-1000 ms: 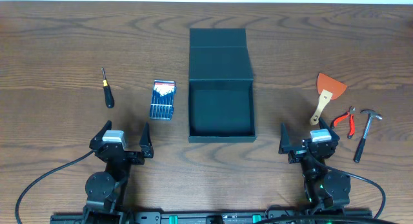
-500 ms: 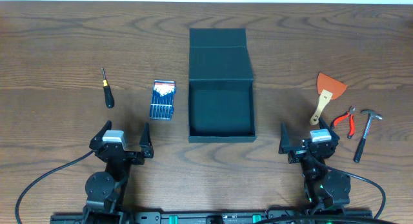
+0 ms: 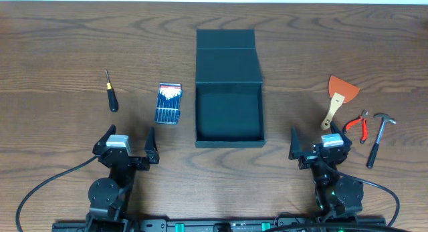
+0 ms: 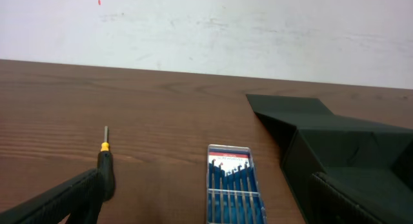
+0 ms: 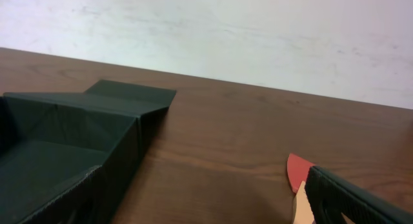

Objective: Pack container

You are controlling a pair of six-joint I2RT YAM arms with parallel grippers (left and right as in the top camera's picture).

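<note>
One container (image 3: pixel 229 116), screwdriver (image 3: pixel 111 94), bit case (image 3: pixel 168 103), scraper (image 3: pixel 338 97), pliers (image 3: pixel 362 123) and hammer (image 3: pixel 376 140) each.

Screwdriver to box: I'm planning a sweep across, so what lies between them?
The blue bit case lies between the screwdriver and the open box, touching neither; the overhead view shows it.

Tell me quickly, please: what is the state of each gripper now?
Left gripper: open, holding nothing.
Right gripper: open, holding nothing.
</note>
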